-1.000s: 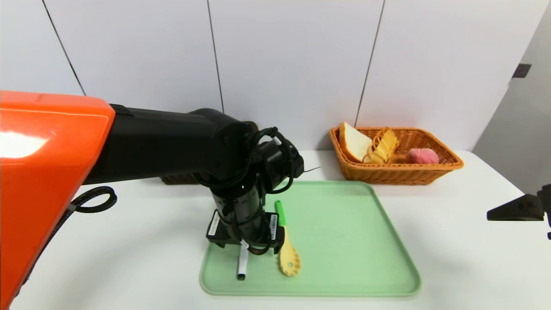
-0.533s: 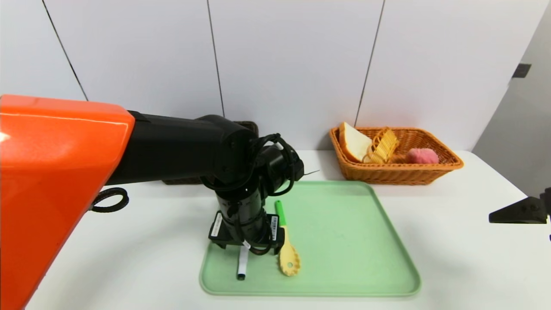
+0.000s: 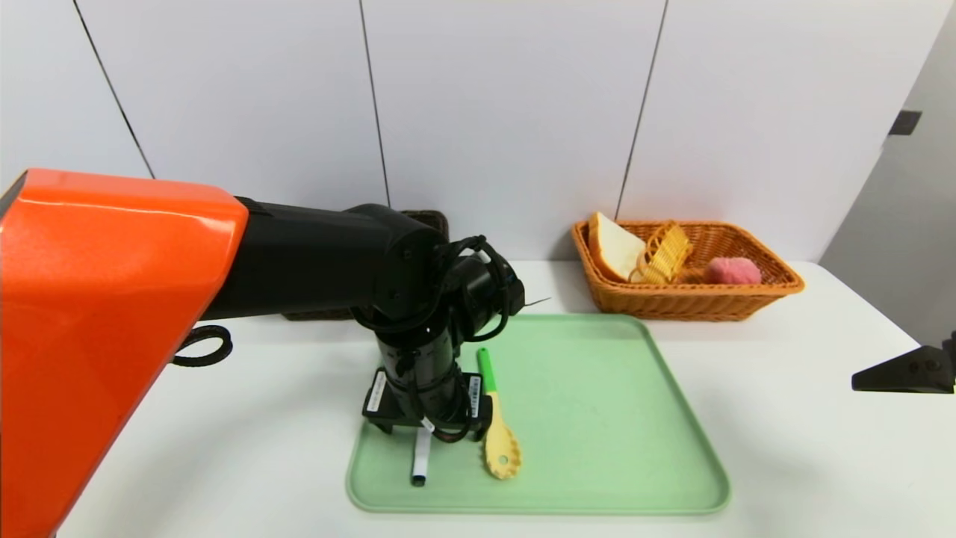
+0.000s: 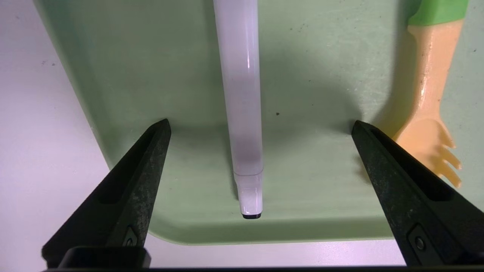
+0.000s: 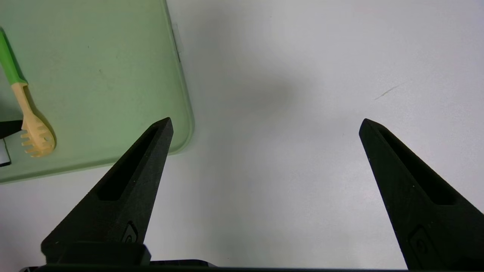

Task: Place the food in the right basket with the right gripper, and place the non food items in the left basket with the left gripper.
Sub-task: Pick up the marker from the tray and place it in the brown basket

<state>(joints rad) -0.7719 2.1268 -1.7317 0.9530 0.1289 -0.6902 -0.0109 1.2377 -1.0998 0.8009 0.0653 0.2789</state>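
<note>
A slim white marker pen (image 3: 421,459) (image 4: 242,94) lies on the green tray (image 3: 597,418) near its front left corner. My left gripper (image 4: 261,121) hangs open straight over the pen, one finger on each side, touching nothing. The yellow spoon (image 3: 499,442) (image 4: 427,113) with a green handle lies just right of the pen. My right gripper (image 5: 266,119) (image 3: 904,371) stands open and empty over bare table, right of the tray. The orange right basket (image 3: 747,302) holds a bread slice (image 3: 614,246) and a pink food item (image 3: 733,270). The dark brown left basket (image 3: 432,218) is mostly hidden behind my left arm.
A small yellow woven basket (image 3: 665,252) lies inside the orange basket. My left arm with its orange shell (image 3: 112,321) fills the left of the head view. White table (image 3: 806,448) surrounds the tray, and a white wall stands right behind the baskets.
My left arm has shifted a little right and its wrist has settled slightly lower over the pen. The right gripper has drifted slightly lower in the head view. Pen and spoon have not moved.
</note>
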